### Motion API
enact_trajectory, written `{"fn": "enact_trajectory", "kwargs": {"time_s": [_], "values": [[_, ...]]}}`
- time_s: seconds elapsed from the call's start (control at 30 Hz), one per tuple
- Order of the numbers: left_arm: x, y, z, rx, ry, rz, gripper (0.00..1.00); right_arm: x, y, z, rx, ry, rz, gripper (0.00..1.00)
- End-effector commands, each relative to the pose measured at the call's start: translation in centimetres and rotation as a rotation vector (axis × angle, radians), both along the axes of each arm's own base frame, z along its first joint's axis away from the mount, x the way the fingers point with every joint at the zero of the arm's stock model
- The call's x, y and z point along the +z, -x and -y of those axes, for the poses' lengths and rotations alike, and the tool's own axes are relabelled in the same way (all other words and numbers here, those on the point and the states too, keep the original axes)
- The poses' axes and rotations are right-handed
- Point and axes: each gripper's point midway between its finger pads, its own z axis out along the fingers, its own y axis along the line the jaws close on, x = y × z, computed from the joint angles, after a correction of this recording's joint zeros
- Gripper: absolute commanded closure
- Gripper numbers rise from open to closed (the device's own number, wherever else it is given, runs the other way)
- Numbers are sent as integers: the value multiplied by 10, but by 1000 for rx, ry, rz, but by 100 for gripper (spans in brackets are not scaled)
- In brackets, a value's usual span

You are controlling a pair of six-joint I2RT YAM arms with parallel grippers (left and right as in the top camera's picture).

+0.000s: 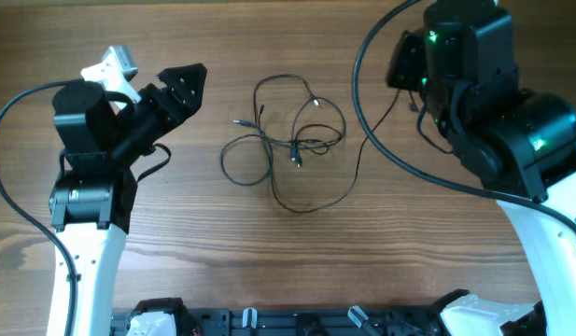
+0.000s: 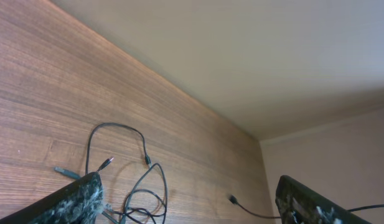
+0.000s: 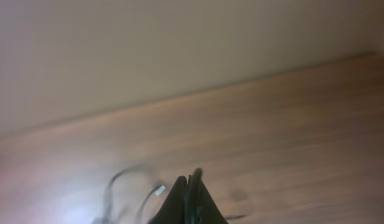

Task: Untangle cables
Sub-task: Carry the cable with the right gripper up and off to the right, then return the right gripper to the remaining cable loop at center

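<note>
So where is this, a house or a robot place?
Probably a robot lab or test bench. A left arm and a right arm stand at a wooden table, a tangle of thin black cables lies between them, and the wall behind is plain.

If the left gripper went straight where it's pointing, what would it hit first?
Most likely the table far beyond the cables: the left gripper points over their loose tangle with open jaws, and nothing shows in between. Depth is unclear.
</note>
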Motion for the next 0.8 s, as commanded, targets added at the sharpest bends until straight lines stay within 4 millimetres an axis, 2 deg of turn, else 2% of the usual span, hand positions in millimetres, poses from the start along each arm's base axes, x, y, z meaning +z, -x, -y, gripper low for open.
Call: {"fn": "enact_trajectory", "kwargs": {"time_s": [0.0, 0.07, 0.1, 0.17, 0.2, 0.23, 0.37, 0.4, 0.53, 0.6, 0.77], "values": [[2, -1, -3, 9, -11, 4, 10, 37, 8, 86, -381, 117, 143, 96], [2, 0, -3, 9, -11, 3, 9, 41, 8, 125, -493, 132, 153, 96], [2, 0, -3, 9, -11, 3, 10, 42, 9, 151, -549, 137, 146, 96], [2, 0, -3, 9, -11, 3, 9, 41, 9, 186, -599, 129, 134, 96], [2, 0, -3, 9, -11, 3, 10, 40, 11, 210, -621, 117, 125, 96], [2, 0, -3, 9, -11, 3, 9, 38, 15, 238, -651, 91, 120, 96], [2, 0, -3, 9, -11, 3, 10, 28, 40, 320, -735, -41, 124, 96], [2, 0, -3, 9, -11, 3, 9, 22, 57, 359, -765, -118, 140, 96], [2, 0, -3, 9, -11, 3, 9, 10, 86, 419, -805, -233, 182, 96], [2, 0, -3, 9, -11, 3, 9, 3, 97, 442, -839, -256, 191, 96], [2, -1, -3, 9, -11, 4, 9, -6, 96, 462, -838, -181, 158, 96]]}}
